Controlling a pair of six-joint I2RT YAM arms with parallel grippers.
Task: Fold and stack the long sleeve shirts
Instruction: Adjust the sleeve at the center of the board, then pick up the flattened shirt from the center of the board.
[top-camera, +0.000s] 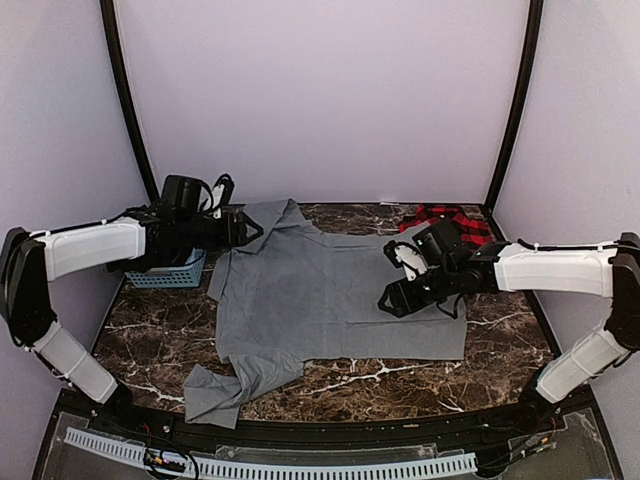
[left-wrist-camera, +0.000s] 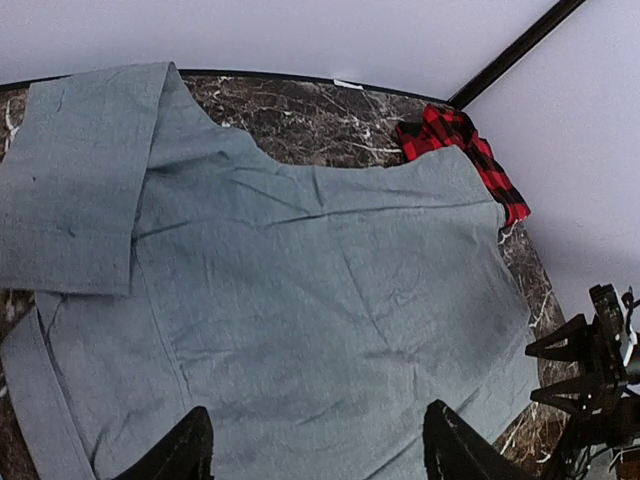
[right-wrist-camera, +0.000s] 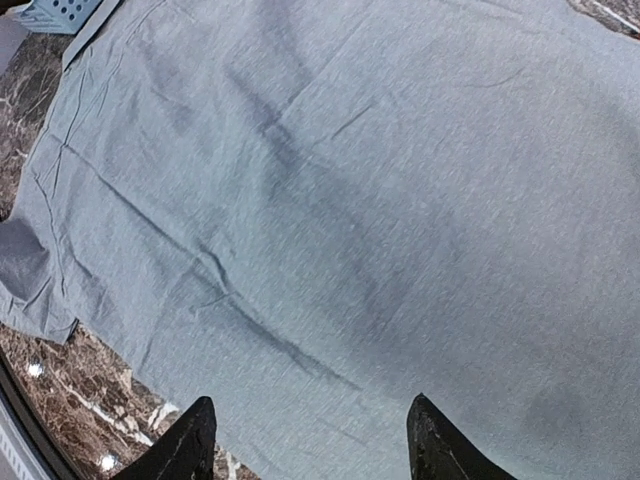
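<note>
Grey shirt (top-camera: 330, 290): is lying spread across the middle of the marble table (top-camera: 400, 385), covering most of it, plain side up; no collar or buttons are showing.
Grey shirt's surface: is showing shallow creases and a few darker streaks in both wrist views, but is otherwise lying fairly flat.
Far-left sleeve (left-wrist-camera: 80, 180): is lying as a flat panel at the far-left corner, with its inner edge overlapping the body.
Near-left sleeve (top-camera: 225, 385): is trailing off the near-left corner, crumpled, and pointing toward the near edge of the table.
Plaid shirt (top-camera: 450, 215): is sitting bunched at the far-right corner in red and black checks, right against the grey shirt's far-right edge. Whether it is tucked under that edge is not clear.
Left gripper (top-camera: 245, 228): is hovering over the grey shirt's far-left part with its fingers standing wide apart and nothing between them.
Right gripper (top-camera: 392, 298): is hovering over the shirt's right half with its fingers spread wide, gripping nothing.
Blue basket (top-camera: 170, 272): is sitting at the left edge of the table, under the left arm and just beside the shirt.
</note>
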